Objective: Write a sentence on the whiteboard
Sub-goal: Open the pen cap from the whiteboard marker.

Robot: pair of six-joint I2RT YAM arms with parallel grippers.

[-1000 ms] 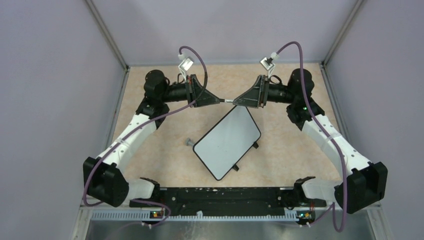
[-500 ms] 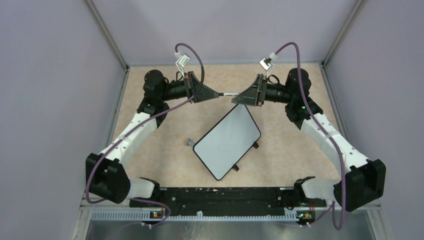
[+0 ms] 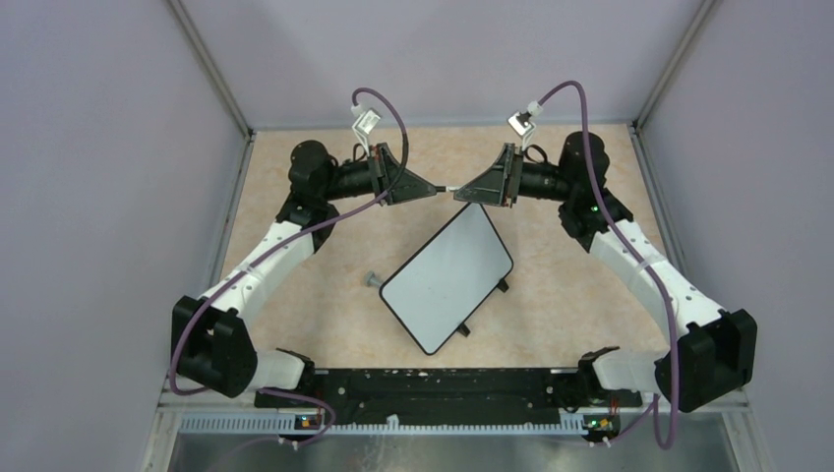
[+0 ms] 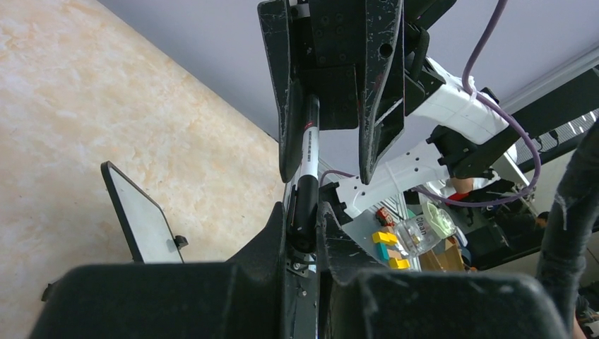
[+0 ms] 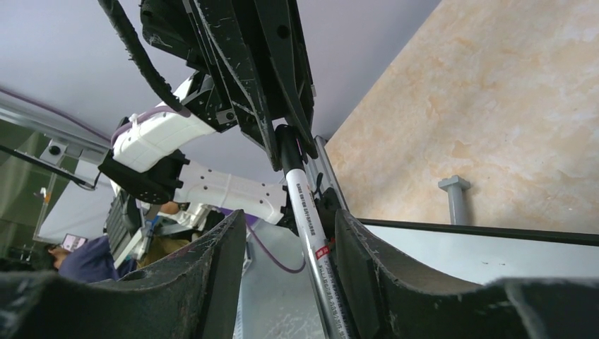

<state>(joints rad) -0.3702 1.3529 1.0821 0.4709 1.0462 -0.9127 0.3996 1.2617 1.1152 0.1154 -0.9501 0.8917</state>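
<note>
- The left gripper (image 3: 433,189) is nearly shut, clamped on the black end of a marker (image 4: 308,152).
- The right gripper (image 3: 458,193) faces it tip to tip. Its jaws are partly open, one on each side of the marker's white barrel. The right wrist view shows a gap between the barrel and the fingers (image 5: 215,272), so this hand grips nothing.
- The marker's long axis runs straight from one hand into the other, level above the table (image 3: 315,295) and in line with both sets of fingers.
- The black end is probably the cap. If so, uncapping needs the right jaws closed on the barrel and the hands then drawn apart along that same line.
- A sideways tug would likely bend or jam the marker instead of freeing it.
- The whiteboard (image 3: 447,280) lies flat on the table, below both hands and back toward the arm bases.
- Its long axis runs diagonally, and its far corner sits almost under the right gripper.
- The right hand is nearer the board than the left.
- The board's face is blank, so by my reading the writing has not begun.
</note>
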